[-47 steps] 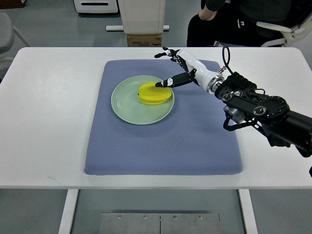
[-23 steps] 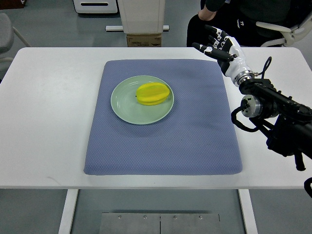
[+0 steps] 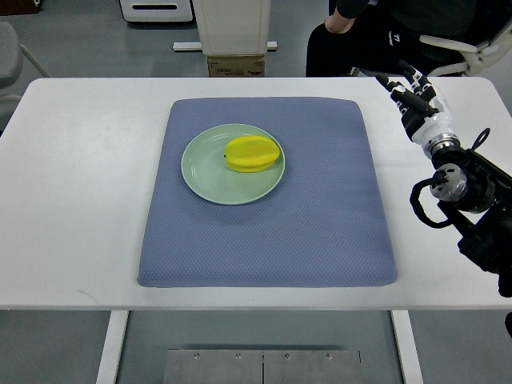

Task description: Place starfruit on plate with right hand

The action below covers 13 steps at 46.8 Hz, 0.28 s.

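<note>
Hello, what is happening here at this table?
A robot has put a yellow starfruit on a green plate, which sits on a blue mat. Its right hand is empty, fingers open, over the white table near the far right edge. A seated person is behind.

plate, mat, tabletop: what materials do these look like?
Plate: probably glazed ceramic or melamine; smooth pale green with a soft sheen, can't tell which.
Mat: looks like woven fabric over foam; blue-grey, fine dotted texture, matte, rounded padded edges.
Tabletop: likely laminate or painted board; flat, uniform white, low gloss.
</note>
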Tool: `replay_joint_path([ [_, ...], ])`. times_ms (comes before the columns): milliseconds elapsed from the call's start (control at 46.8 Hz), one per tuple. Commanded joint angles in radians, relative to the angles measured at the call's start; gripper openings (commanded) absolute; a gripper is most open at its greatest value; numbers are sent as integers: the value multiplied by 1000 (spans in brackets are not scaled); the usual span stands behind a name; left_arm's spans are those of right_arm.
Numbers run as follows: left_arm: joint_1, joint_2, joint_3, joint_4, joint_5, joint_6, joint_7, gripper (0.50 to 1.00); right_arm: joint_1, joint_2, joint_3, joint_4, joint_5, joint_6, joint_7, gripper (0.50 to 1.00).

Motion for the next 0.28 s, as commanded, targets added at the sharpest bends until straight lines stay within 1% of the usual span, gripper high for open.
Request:
replay_joint_path([
  [0, 1, 0, 0, 0, 0, 0, 0, 1000, -27, 4, -2, 0, 0, 18, 1, 1000],
  [128, -1, 0, 0, 0, 0, 0, 0, 1000, -59, 7, -2, 0, 0, 33, 4, 1000],
  [257, 1, 0, 0, 0, 0, 0, 0, 1000, -57, 5, -3, 2, 0, 39, 4, 1000],
])
